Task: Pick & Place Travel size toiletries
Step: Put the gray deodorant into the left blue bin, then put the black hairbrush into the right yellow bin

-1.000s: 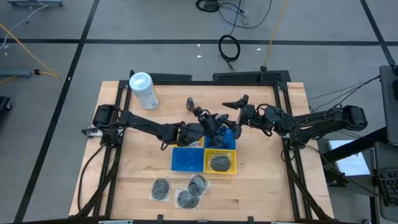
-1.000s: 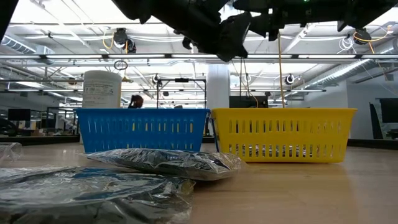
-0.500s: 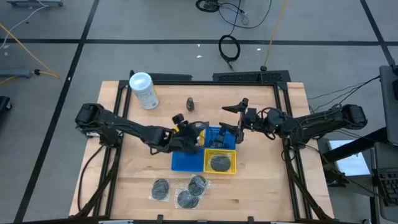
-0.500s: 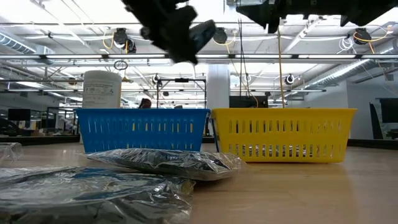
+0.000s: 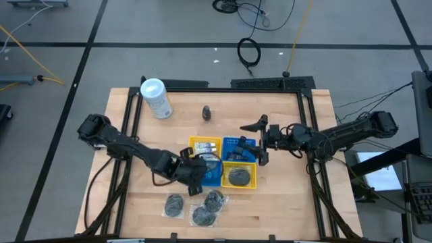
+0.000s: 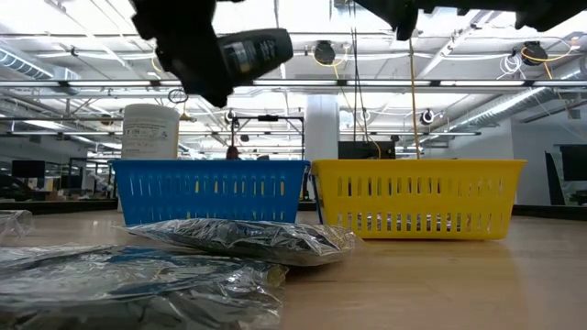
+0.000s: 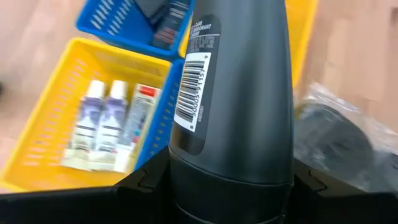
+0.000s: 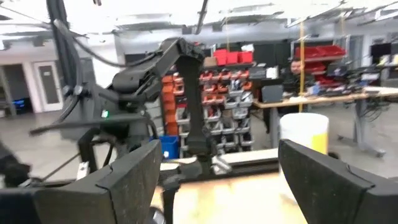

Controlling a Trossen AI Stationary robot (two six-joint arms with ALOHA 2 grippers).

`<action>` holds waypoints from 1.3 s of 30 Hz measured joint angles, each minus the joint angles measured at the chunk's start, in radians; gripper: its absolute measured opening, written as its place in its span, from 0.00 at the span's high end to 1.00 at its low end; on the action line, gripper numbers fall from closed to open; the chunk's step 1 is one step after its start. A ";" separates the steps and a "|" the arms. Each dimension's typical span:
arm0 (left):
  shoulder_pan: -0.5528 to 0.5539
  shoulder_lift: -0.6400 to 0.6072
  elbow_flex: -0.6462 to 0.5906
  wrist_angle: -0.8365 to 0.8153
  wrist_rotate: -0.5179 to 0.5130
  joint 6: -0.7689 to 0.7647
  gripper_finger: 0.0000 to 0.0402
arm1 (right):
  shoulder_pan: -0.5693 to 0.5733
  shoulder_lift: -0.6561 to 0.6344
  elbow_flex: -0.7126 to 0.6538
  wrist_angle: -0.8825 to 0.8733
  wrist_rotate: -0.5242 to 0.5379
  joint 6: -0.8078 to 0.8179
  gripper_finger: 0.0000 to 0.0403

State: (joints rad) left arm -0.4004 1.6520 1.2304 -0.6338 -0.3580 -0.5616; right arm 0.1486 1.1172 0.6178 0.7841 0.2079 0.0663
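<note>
My left gripper [image 5: 194, 175] hangs over the near blue basket [image 5: 210, 174], shut on a dark grey bottle [image 7: 236, 93] with a barcode label, also in the low view [image 6: 260, 46]. A yellow basket [image 5: 204, 145] holds pale tubes [image 7: 109, 121]. A dark cone bottle [image 5: 206, 111] stands on its base on the far table. Three wrapped dark discs [image 5: 202, 216] lie flat near the front edge, and another disc lies in the near yellow basket [image 5: 239, 175]. My right gripper [image 5: 259, 143] is open over the far blue basket [image 5: 239, 144], holding nothing. My left gripper pinches the bottle's end nearest the wrist [image 7: 186, 180] between its two fingers [image 7: 146, 183], one on each side. The fingers slant downward and lie along the bottle, which juts out past them. The bottle is lifted clear, above the baskets.
A big white canister [image 5: 155, 98] stands at the table's far left corner. The four baskets sit together in a square at mid-table. The wrapped discs crowd the near middle [image 6: 238, 240]. Bare wood lies to the left and right of the baskets.
My left gripper has carried the bottle from over the far baskets toward the table's near and left side, tipping from about level to slanting down. The bottle stays gripped and clear of everything. My right gripper has swung a little toward the near edge, staying open.
</note>
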 joint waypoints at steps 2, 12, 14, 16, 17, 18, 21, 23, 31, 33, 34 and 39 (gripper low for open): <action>-0.021 0.000 0.000 0.001 0.000 -0.013 0.55 | 0.017 0.000 0.000 -0.027 0.000 0.016 0.21; -0.060 0.009 0.000 -0.001 -0.033 -0.055 0.46 | 0.140 0.000 0.000 -0.143 0.000 0.054 0.21; -0.056 0.012 -0.001 -0.008 -0.036 -0.053 0.49 | 0.174 0.000 0.000 -0.175 0.000 0.054 0.21; -0.047 0.011 -0.006 0.002 -0.041 -0.051 0.54 | 0.207 0.000 0.000 -0.203 0.000 0.054 0.21; -0.043 0.011 -0.008 0.003 -0.045 -0.054 0.56 | 0.223 0.000 0.000 -0.215 0.000 0.054 0.21; -0.039 0.011 -0.010 -0.004 -0.045 -0.055 0.58 | 0.240 0.000 0.000 -0.227 0.000 0.054 0.21; -0.025 0.011 -0.011 -0.004 -0.047 -0.058 0.59 | 0.283 0.000 0.000 -0.249 0.000 0.054 0.21; -0.017 0.011 -0.011 -0.005 -0.048 -0.058 0.57 | 0.308 0.000 0.000 -0.255 0.000 0.054 0.21; 0.001 0.011 -0.011 -0.005 -0.045 -0.067 0.43 | 0.375 0.000 0.000 -0.268 0.046 0.054 0.21; 0.001 0.011 -0.011 -0.004 -0.039 -0.068 0.43 | 0.385 0.000 0.000 -0.277 0.076 0.054 0.21; 0.001 0.011 -0.011 -0.005 -0.038 -0.066 0.44 | 0.388 0.000 0.000 -0.283 0.087 0.053 0.21; 0.001 0.011 -0.011 -0.005 -0.036 -0.069 0.51 | 0.397 0.000 -0.001 -0.300 0.110 0.053 0.21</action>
State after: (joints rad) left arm -0.3996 1.6630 1.2194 -0.6384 -0.3935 -0.6304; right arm 0.5453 1.1175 0.6170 0.4839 0.3180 0.1196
